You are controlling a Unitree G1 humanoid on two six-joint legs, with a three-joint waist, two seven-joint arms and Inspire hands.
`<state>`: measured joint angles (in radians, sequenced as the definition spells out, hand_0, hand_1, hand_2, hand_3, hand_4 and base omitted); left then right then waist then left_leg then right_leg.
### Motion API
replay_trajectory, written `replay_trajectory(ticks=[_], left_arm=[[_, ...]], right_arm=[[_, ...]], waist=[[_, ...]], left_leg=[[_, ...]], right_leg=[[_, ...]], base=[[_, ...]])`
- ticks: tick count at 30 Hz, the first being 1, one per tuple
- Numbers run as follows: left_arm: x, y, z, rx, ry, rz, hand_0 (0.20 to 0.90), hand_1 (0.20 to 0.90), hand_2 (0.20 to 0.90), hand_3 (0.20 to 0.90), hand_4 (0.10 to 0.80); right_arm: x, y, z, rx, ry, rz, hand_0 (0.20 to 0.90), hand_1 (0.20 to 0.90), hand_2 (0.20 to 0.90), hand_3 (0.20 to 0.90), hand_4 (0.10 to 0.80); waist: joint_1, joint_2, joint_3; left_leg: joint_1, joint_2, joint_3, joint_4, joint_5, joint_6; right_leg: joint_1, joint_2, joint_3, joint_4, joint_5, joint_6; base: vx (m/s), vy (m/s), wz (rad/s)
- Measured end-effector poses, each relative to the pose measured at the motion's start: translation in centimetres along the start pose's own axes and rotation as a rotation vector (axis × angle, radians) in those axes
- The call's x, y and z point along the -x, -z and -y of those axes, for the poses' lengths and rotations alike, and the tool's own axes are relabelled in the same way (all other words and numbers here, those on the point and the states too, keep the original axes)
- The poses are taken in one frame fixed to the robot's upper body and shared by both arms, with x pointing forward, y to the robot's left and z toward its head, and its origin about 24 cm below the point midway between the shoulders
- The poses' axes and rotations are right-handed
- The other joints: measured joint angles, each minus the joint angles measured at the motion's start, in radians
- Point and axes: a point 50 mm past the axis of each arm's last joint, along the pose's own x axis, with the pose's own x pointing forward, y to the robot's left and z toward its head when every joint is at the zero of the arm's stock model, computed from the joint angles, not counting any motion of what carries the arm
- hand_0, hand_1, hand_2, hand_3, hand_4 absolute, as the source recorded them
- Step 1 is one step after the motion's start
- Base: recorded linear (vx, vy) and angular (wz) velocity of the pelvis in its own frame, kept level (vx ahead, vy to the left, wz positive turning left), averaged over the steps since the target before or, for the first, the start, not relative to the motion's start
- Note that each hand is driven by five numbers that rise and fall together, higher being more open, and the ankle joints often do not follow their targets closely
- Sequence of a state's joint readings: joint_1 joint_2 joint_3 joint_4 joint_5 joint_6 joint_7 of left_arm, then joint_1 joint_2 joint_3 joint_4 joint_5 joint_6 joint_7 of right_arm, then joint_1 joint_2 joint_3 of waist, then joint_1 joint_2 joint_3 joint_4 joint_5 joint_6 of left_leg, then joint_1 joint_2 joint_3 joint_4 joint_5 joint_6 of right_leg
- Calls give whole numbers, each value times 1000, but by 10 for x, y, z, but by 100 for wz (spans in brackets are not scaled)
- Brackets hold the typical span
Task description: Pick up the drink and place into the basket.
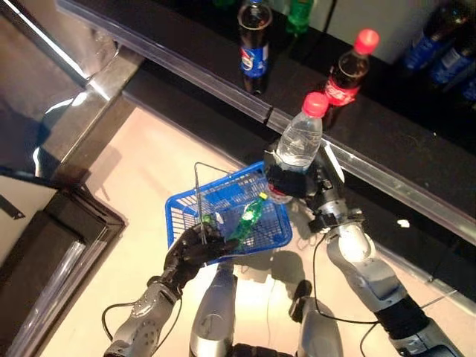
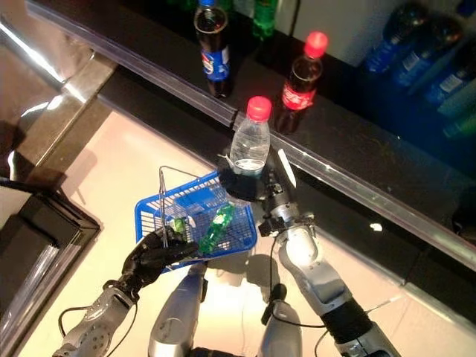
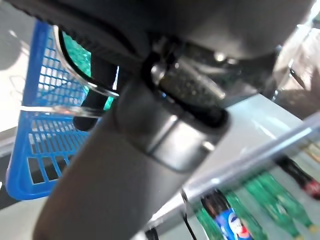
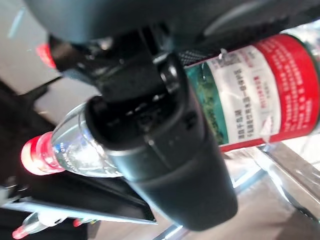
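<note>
the clear plastic water bottle with a red cap and red-and-green label (image 1: 300, 138) is off the shelf and upright in the right hand (image 1: 291, 181), whose dark fingers curl round its lower body, cap uppermost; in the right wrist view the thumb lies across the bottle just by the label, so the hold looks firm enough to carry; it hangs just beside and above the far right corner of the blue plastic mesh shopping basket (image 1: 181, 207), not yet over the open middle; that basket is raised off the pale floor by the left hand (image 1: 195, 249), its fingers closed on the thin wire handle (image 1: 198, 195), probably to bring the opening up within the right arm's reach; a small green bottle (image 1: 249, 216) already lies on its side inside, slanting across the mesh floor, so the free room is towards the right of it; behind, on the dark shelf with the metal front rail (image 1: 223, 93), a cola bottle with a blue label (image 1: 253, 46) and a red-capped cola bottle (image 1: 349, 71) stand upright, well apart from the hands.
</note>
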<state>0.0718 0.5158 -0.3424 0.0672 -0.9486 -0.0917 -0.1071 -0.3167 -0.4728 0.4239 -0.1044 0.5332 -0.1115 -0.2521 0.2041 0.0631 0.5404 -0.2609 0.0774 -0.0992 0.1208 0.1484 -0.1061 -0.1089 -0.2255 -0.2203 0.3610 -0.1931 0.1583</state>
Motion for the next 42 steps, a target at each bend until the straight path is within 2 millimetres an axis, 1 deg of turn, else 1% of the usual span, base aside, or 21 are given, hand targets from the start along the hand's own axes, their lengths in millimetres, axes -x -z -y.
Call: replay_trajectory(ticks=[2,5,6,11,14,18,23,28,31,32,34,36,40,41,42], left_arm=[[-2,-5,3,-16,36,8,300,300,300,200,100],[-5,-9,5,-33,63,7,300,300,300,200,100],[-6,-10,5,-35,72,2,300,300,300,200,100],[-8,-9,12,63,124,-36,300,300,300,200,100],[-11,-8,19,75,185,-58,300,300,300,200,100],[-11,-10,23,90,233,-58,300,300,300,200,100],[-12,-9,28,83,279,-72,300,300,300,200,100],[-11,-5,31,86,307,-96,300,300,300,200,100],[-11,-4,31,86,312,-97,300,300,300,200,100],[-11,-4,31,87,315,-97,300,300,300,200,100],[-11,-4,32,81,335,-104,300,300,300,200,100],[-10,-3,33,78,361,-113,300,300,300,200,100],[-8,2,35,78,388,-143,300,300,300,200,100],[-7,3,35,81,398,-156,300,300,300,200,100],[-6,3,35,82,404,-160,300,300,300,200,100]], right_arm=[[-3,5,-4,-11,-8,-33,300,300,300,200,100],[-3,14,-11,-35,-18,-73,300,300,300,200,100],[-3,16,-12,-44,-19,-82,300,300,300,200,100],[-8,30,-22,-87,-8,-140,300,300,300,200,100],[-10,41,-23,-89,18,-186,300,300,300,200,100],[-10,54,-27,-97,40,-241,300,300,300,200,100],[-5,73,-30,-84,61,-329,300,300,300,200,100],[5,97,-30,-8,60,-450,300,300,300,200,100],[11,112,-31,-10,78,-518,300,300,300,200,100],[13,118,-31,-50,98,-551,300,300,300,200,100],[20,132,-30,-199,150,-641,300,300,300,200,100],[22,140,-27,-426,212,-705,300,300,300,200,100],[26,149,-25,-675,248,-743,300,300,300,200,100],[25,151,-26,-769,257,-749,300,300,300,200,100],[25,151,-27,-827,268,-747,300,300,300,200,100]], waist=[[17,0,0],[24,-1,0],[32,-1,0],[50,-3,0],[74,-4,1],[94,-6,2],[95,-6,2],[95,-6,2],[98,-6,2],[98,-6,2],[98,-6,2],[99,-5,2],[125,-5,2],[128,-5,2],[129,-5,2]], left_leg=[[-1,-3,-3,-1,0,0],[-1,-10,-29,-2,0,0],[-1,-12,-31,-2,0,-1],[-1,-22,-51,-3,0,-1],[-2,-23,-61,-3,0,-1],[-3,-27,-66,-3,0,-2],[-5,-32,-77,-3,0,-1],[-6,-32,-79,-13,0,0],[-6,-34,-81,-16,5,-4],[-6,-36,-82,-17,5,-4],[-6,-45,-88,-17,5,-4],[-6,-50,-98,-17,5,-4],[-6,-51,-104,-17,4,-6],[-6,-51,-106,-17,4,-6],[-6,-52,-106,-17,4,-6]], right_leg=[[3,-1,-1,-3,0,1],[26,-1,-23,-18,-2,4],[28,-1,-23,-18,-3,5],[47,-1,-29,-35,-5,8],[56,-1,-45,-38,-7,9],[55,-3,-47,-38,-10,7],[53,-5,-48,-34,-15,7],[51,-5,-48,-32,-17,6],[50,-8,-50,-31,-19,7],[50,-10,-53,-29,-21,8],[52,-18,-62,-21,-30,9],[52,-23,-73,-16,-38,11],[54,-24,-80,-11,-45,13],[56,-23,-83,-11,-45,13],[56,-24,-84,-10,-45,13]], base=[[13,-42,9],[21,-26,23],[23,-15,13],[21,-30,13],[11,-4,11],[-1,9,4],[-2,10,4],[0,0,0],[0,0,0],[21,-3,6],[30,-8,12],[24,-13,16],[32,-28,6],[21,-28,6],[15,-29,4]])
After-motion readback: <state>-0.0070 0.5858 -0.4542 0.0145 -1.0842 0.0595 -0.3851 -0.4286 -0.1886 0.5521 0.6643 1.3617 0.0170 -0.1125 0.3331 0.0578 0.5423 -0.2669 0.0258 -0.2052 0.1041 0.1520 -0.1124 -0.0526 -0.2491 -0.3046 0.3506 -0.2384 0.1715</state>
